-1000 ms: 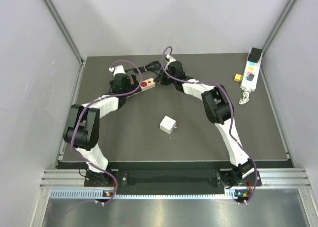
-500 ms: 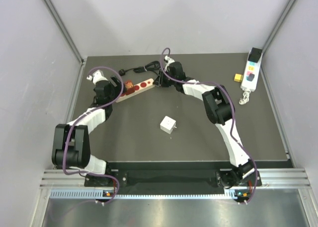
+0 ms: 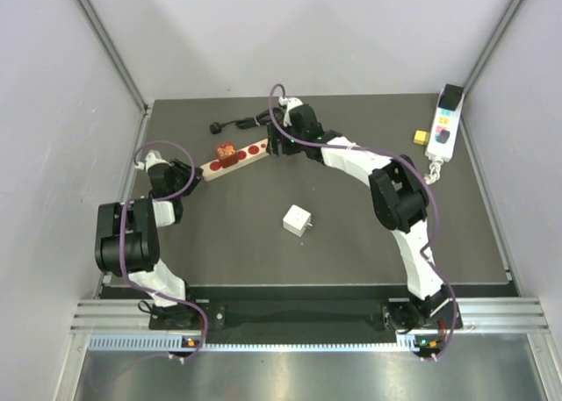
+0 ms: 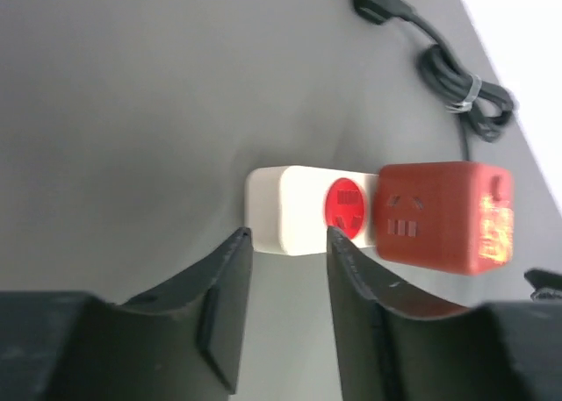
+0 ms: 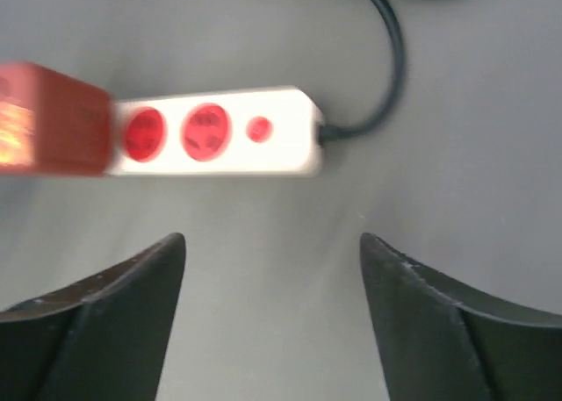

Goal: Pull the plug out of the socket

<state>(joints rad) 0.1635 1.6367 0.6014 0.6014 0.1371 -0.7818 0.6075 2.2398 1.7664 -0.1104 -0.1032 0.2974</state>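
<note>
The socket strip (image 3: 239, 154), white with red sockets, lies slanted on the dark mat. A red cube plug (image 3: 225, 152) sits plugged into it near its left end. A white cube plug (image 3: 298, 219) lies loose on the mat, well apart from the strip. My left gripper (image 3: 186, 175) hovers just off the strip's left end (image 4: 281, 210). Its jaws (image 4: 288, 239) stand narrowly apart with nothing between them. My right gripper (image 3: 275, 144) hangs at the strip's cable end (image 5: 290, 142). It is wide open (image 5: 272, 247) and holds nothing.
The strip's black cable (image 3: 256, 118) is coiled behind it, ending in a black mains plug (image 3: 219, 126). A white control box (image 3: 443, 129) and a small yellow block (image 3: 422, 137) lie at the back right. Walls close in the mat's left and right edges.
My left arm has drawn back to the left off the strip, its jaws narrowing. My right gripper has opened beside the strip's end. The strip has stayed in place.
</note>
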